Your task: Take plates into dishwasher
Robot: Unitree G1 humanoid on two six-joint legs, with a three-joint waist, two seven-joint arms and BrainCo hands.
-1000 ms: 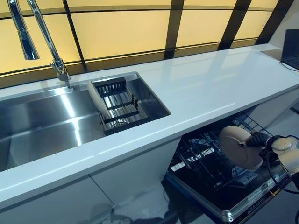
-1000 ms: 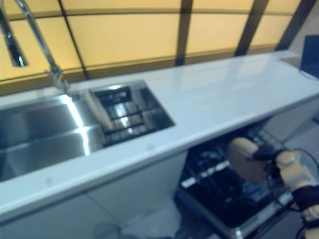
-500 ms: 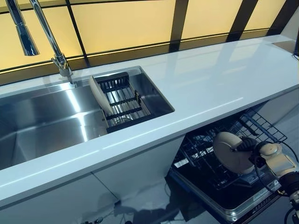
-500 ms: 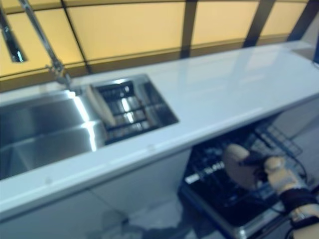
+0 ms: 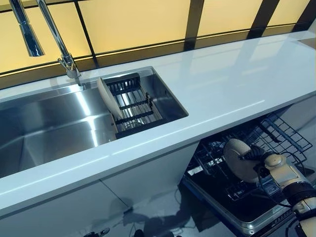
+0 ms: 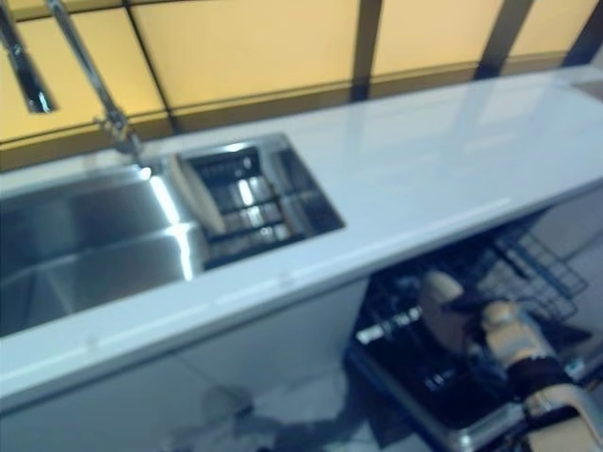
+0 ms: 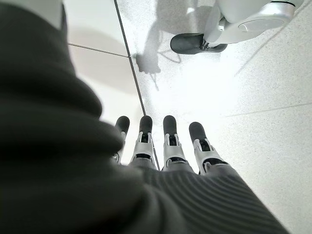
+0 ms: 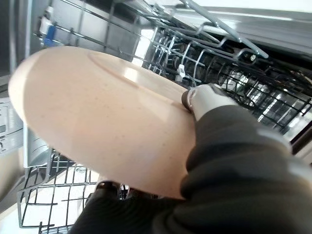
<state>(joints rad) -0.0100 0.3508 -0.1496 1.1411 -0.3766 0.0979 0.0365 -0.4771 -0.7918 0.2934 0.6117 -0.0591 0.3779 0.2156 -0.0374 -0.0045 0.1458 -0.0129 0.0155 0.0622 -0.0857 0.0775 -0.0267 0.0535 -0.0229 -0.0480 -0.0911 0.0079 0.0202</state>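
Tabletop point(image 5: 222, 84): white, glossy, running under a row of amber window panels with dark frames; its front edge overhangs white cabinet fronts.

Sink point(image 5: 44, 128): stainless steel, set into the tabletop at the left, with a tall faucet point(image 5: 59, 39) behind it. A dark dish rack point(image 5: 131, 106) sits at the sink's right end; one pale plate in the rack point(image 5: 108, 98) leans on edge against its left side.

Dishwasher point(image 5: 237, 202): below the tabletop edge at the right, door down, wire basket point(image 5: 276, 136) pulled out over it.

Beige plate point(image 5: 237, 158): held on edge above the basket by the right hand point(image 5: 269, 165), thumb point(image 8: 204, 100) pressed on its face, fingers curled behind the rim.

Left hand point(image 7: 165, 146): over pale speckled floor point(image 7: 253, 97), fingers straight, side by side, holding nothing.
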